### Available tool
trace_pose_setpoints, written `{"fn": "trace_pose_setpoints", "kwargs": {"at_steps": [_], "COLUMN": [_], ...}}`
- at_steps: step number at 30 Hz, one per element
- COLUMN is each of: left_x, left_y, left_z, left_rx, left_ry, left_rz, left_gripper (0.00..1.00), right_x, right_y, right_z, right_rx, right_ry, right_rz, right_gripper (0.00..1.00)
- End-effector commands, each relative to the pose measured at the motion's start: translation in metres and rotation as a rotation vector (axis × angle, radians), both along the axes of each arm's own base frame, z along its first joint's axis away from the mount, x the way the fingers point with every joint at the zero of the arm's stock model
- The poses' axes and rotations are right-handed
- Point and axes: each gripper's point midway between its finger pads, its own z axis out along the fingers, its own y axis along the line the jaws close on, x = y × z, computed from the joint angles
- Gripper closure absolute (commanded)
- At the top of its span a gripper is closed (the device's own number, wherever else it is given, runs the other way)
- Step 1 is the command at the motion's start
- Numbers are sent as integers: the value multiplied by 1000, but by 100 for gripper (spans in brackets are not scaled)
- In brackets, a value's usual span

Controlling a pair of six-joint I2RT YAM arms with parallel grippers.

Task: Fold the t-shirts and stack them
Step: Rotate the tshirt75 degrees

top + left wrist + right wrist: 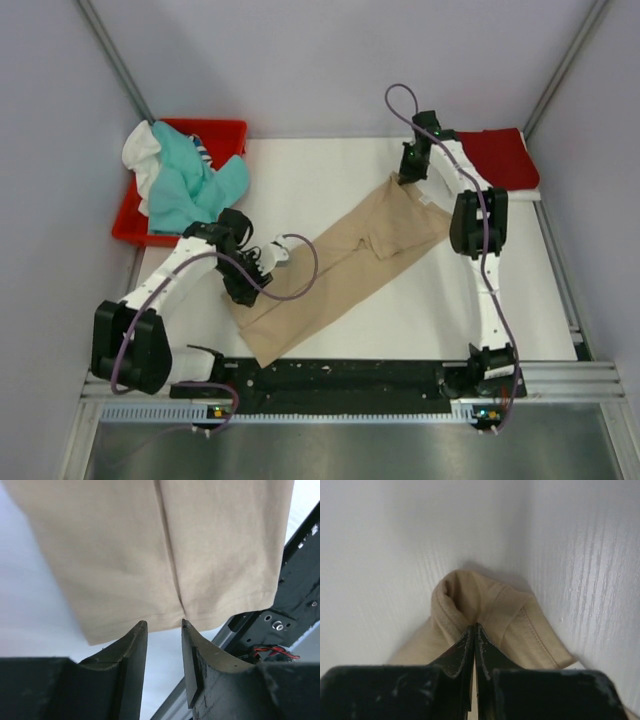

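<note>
A tan-beige t-shirt (350, 255), folded into a long strip, lies diagonally across the white table. My right gripper (408, 178) is shut on its far bunched end; the right wrist view shows the closed fingertips (474, 627) pinching the tan cloth (515, 615). My left gripper (243, 296) is open and empty just off the shirt's near left edge. In the left wrist view its fingertips (164, 625) stand apart just short of the hem (125, 545). A folded dark red t-shirt (505, 155) lies at the back right. Teal (190, 185) and white (140, 150) t-shirts are heaped at the back left.
The heap sits in a bright red plastic tray (225, 130) at the table's back left corner. A black rail (350, 375) runs along the near edge and also shows in the left wrist view (295, 580). Grey walls enclose the table.
</note>
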Motion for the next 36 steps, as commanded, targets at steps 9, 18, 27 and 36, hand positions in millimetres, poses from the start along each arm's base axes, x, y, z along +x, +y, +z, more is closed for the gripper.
{"fn": "trace_pose_setpoints", "kwargs": {"at_steps": [9,18,27,36], "left_x": [94,40,-25,-33], "left_y": [43,46,9,-74], "left_z": [-24,-68,-69,-23], "left_rx": [277,275,183,-62], "left_ry": [-150,37,107,86], "left_rz": [223,135,-47,-251], "left_gripper": [67,67,66,64], "right_x": [-96,-159,-36,66], "right_y": [-36,-47,-10,29], "right_z": [105,-3,-14,71], "right_rx": [-122,-65,175,476], "right_ry": [-87,168,149,-209], "right_rz": [23,-31,-48,22], "right_gripper": [100,100,100,95]}}
